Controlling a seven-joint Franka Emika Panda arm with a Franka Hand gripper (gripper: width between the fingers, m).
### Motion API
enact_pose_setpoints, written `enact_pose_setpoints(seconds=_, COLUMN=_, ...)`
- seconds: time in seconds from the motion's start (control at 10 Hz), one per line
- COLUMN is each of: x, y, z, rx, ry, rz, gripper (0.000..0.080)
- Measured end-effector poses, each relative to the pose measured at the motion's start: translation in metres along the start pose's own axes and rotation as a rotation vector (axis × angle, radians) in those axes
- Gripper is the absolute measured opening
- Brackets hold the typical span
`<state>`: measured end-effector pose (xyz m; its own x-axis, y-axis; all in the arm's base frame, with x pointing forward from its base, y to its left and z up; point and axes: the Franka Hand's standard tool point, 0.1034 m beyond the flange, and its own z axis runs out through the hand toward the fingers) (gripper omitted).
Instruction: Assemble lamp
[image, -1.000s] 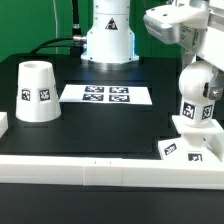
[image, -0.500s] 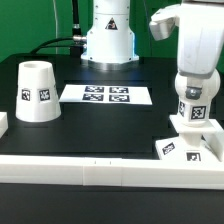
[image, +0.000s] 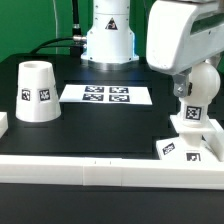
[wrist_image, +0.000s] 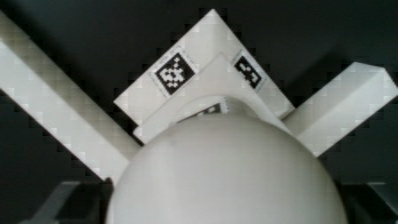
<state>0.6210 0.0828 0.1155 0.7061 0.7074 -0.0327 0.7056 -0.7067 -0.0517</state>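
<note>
Two of three parts are meeting: we are seeing the bulb (image: 193, 108) upright on the base (image: 190, 148), under the tool (image: 196, 80), whose grip we cannot tell. The shade (image: 35, 92) is waiting well apart from the base.

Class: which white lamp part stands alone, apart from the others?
The tapered shade, at the exterior view's left; the bulb stands over the base at the right.

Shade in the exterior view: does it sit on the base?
No, the shade stands alone at the exterior view's left, apart from the base.
</note>
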Motion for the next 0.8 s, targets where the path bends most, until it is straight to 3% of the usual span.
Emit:
enact_pose_setpoints(seconds=0.1, x=0.0001, y=-0.0003, z=0.0, rx=0.001, ry=0.001, rz=0.101, gripper=0.0579)
enact_pose_setpoints(seconds=0.6, x=0.001, y=-0.0021, z=-0.0004, rx=0.057, ry=0.019, rz=0.682, gripper=0.0579)
enact_pose_setpoints(seconds=0.8, x=0.0017, y=-0.0034, z=0.0006, rx=0.062, ry=0.012, rz=0.895, gripper=0.0579)
